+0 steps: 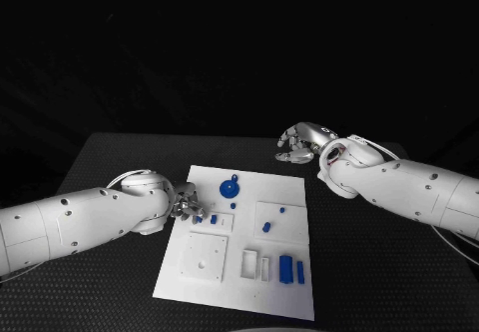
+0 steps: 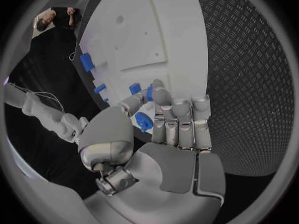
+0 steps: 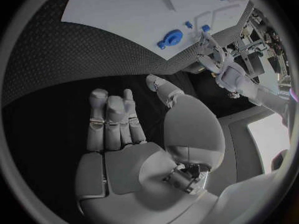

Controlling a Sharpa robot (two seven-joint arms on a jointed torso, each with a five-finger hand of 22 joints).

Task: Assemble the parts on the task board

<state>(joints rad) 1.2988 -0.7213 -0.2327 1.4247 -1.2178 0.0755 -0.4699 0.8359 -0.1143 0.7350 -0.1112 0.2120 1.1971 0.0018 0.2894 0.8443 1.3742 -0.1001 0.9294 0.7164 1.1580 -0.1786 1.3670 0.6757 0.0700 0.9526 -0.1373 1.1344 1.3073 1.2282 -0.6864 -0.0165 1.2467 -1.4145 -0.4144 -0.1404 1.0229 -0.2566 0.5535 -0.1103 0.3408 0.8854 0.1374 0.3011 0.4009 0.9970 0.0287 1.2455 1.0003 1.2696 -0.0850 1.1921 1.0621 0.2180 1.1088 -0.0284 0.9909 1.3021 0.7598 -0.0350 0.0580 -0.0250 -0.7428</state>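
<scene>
— Left hand [image 1: 185, 207]?
— Metallic, fingers curled beside small blue blocks [image 1: 205, 219] on the flat white board [image 1: 289, 187]; grip unclear.
— Right hand [image 1: 302, 143]?
— Loosely spread, empty, above the textured black desk [image 1: 120, 159]. Round blue disc [image 1: 230, 187] lying on board.

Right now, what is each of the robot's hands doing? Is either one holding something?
Left hand: at the task board, fingertips by small blue parts; whether it grips one cannot be told.
Right hand: holds nothing, fingers loosely curled, above the table beyond the board.
</scene>
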